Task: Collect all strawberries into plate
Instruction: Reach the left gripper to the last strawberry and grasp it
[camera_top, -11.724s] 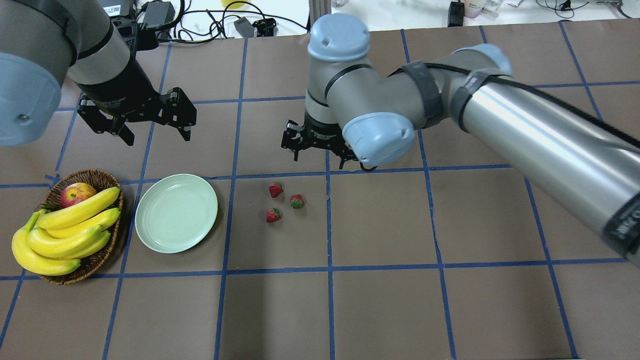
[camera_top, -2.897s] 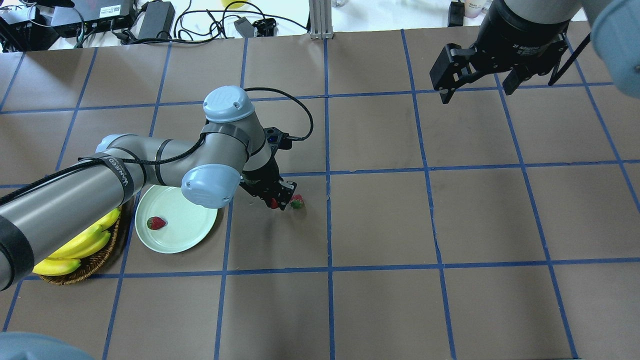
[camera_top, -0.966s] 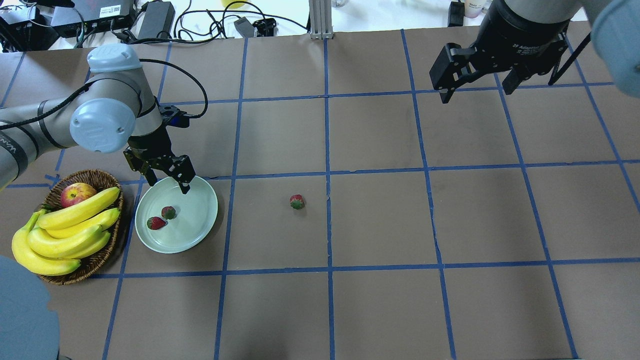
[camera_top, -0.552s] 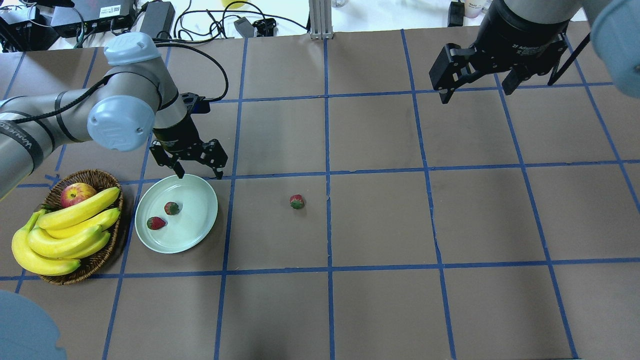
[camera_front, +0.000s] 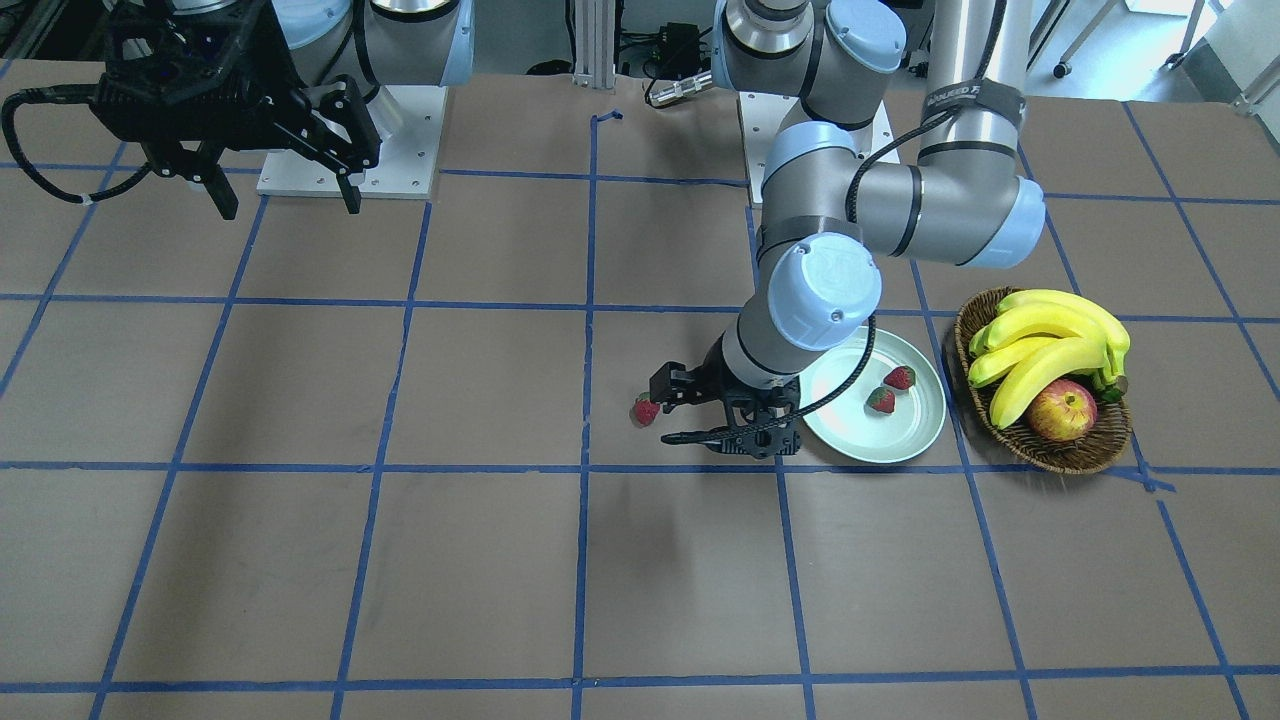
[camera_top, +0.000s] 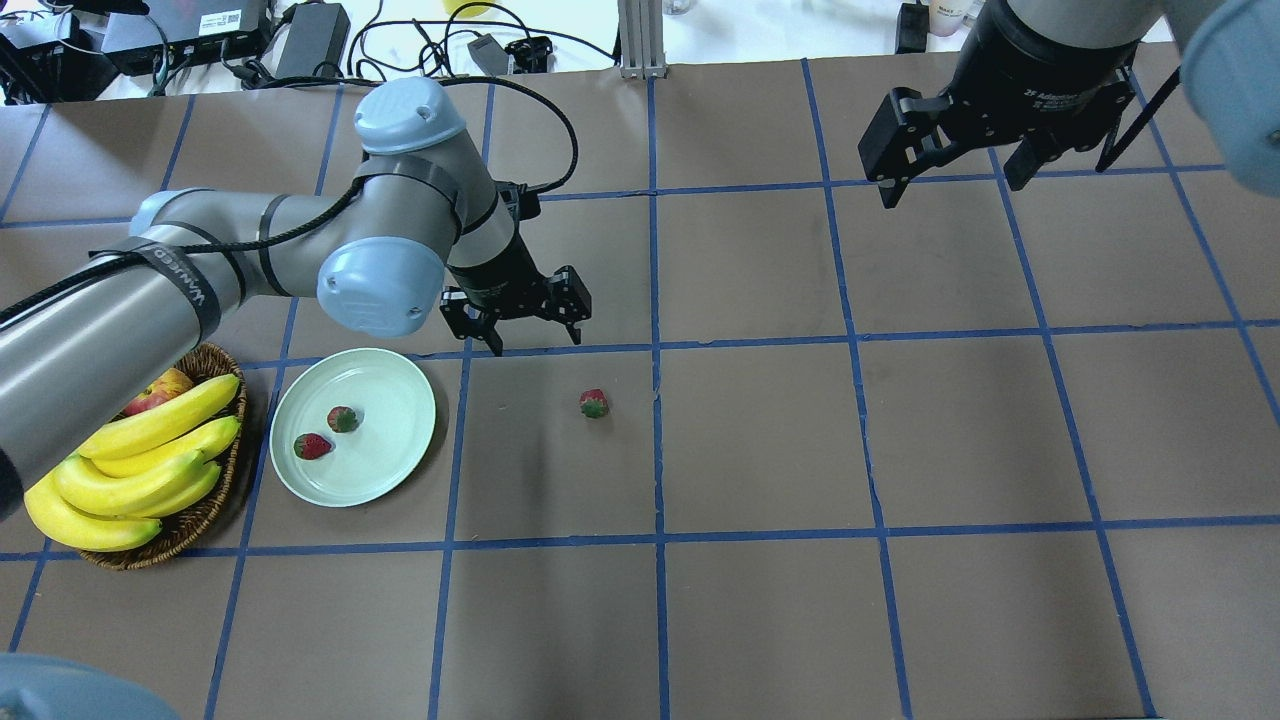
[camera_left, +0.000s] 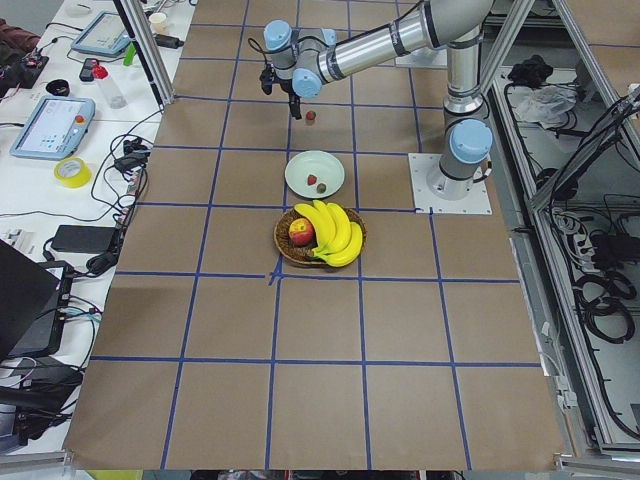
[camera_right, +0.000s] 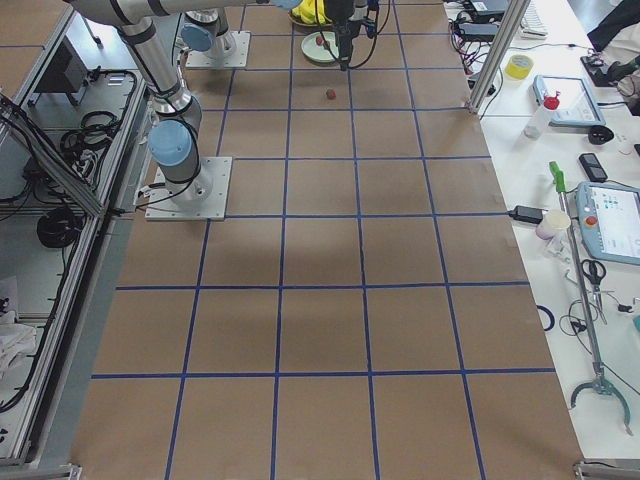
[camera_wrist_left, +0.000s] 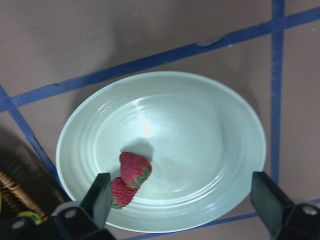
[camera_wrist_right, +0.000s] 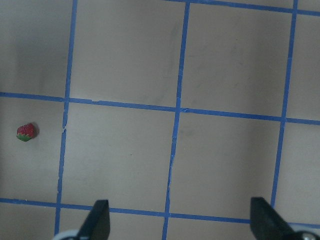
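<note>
The pale green plate (camera_top: 390, 400) holds two strawberries (camera_top: 343, 418) (camera_top: 312, 446); they also show in the left wrist view (camera_wrist_left: 135, 169). The third strawberry (camera_top: 594, 403) lies on the table to the plate's right, and shows in the front view (camera_front: 646, 411) and the right wrist view (camera_wrist_right: 26, 132). My left gripper (camera_top: 537, 343) is open and empty, raised above the table between the plate and the loose strawberry. My right gripper (camera_top: 950, 185) is open and empty, high at the far right.
A wicker basket (camera_top: 205, 352) with bananas (camera_top: 140, 470) and an apple (camera_top: 150, 392) stands just left of the plate. Cables and power boxes (camera_top: 310, 30) lie beyond the table's far edge. Blue tape lines grid the brown table.
My left gripper let a second strawberry go into the plate, then moved right, away from the plate's far rim towards the loose strawberry, still open. The right arm has moved up and away to the right.
</note>
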